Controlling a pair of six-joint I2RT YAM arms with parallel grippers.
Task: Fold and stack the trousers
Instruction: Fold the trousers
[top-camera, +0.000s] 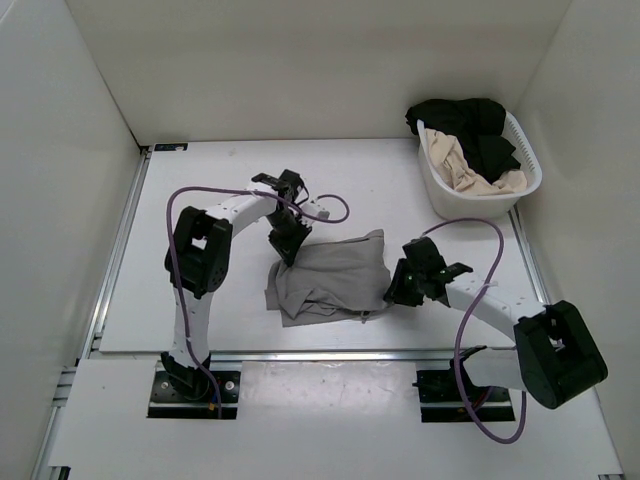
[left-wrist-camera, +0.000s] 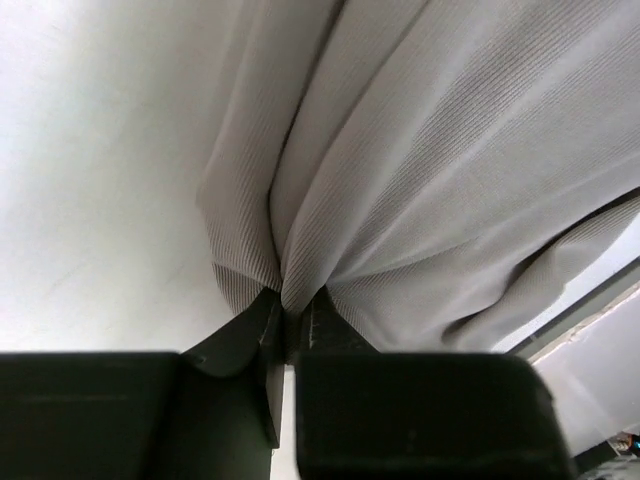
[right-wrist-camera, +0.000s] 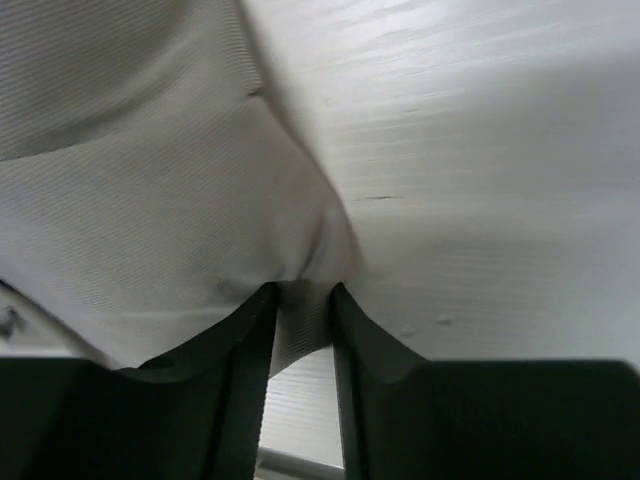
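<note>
Pinching trousers (top-camera: 335, 280) at two edges, my left gripper (left-wrist-camera: 291, 312) clamped tight on a fold, my right gripper (right-wrist-camera: 303, 300) narrowed onto cloth, garment bunched on table (top-camera: 200, 190)

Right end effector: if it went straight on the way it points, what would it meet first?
The trousers: the right end effector has their edge between its fingers, with more fabric apparently lying beyond.

The trousers (left-wrist-camera: 450, 180) are finely ribbed matt cloth (soft-looking); the table (right-wrist-camera: 480, 150) seems faintly grained.
</note>
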